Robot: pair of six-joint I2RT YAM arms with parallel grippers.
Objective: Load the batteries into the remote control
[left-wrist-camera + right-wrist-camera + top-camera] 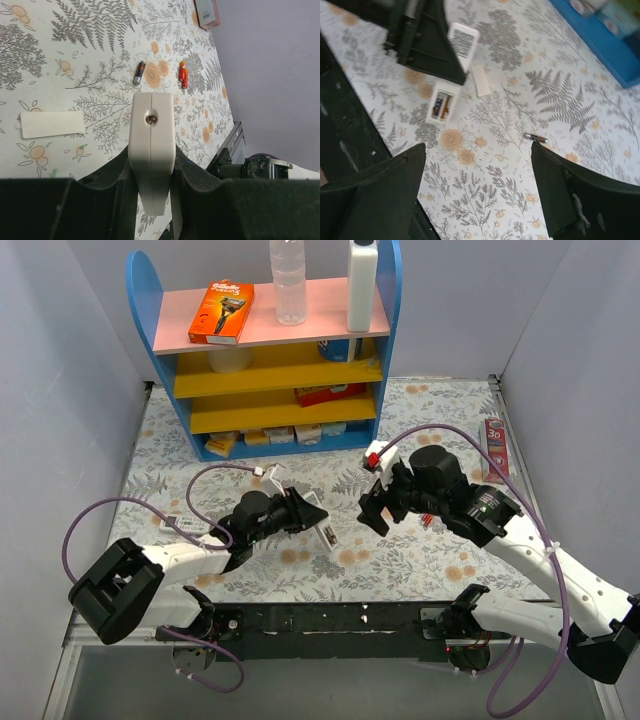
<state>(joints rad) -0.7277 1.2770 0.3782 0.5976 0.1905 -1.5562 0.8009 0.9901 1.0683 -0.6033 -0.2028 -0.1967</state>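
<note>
My left gripper (312, 515) is shut on the white remote control (325, 537). In the left wrist view (151, 170) the remote (151, 135) shows end-on between the jaws. In the right wrist view the remote (441, 103) shows an open compartment with a dark shape and an orange shape inside. One dark battery (138, 73) lies on the cloth and also shows by my right finger (536, 137). Two orange-red cylinders lie together some way off from it (427, 520). My right gripper (382, 502) hangs open and empty above the cloth (477, 150).
The flat white cover plate (52, 124) lies on the cloth near the remote (481, 80). A blue shelf unit (270, 360) with boxes and bottles stands at the back. A red-and-white box (497, 448) lies at the right edge. Grey walls close both sides.
</note>
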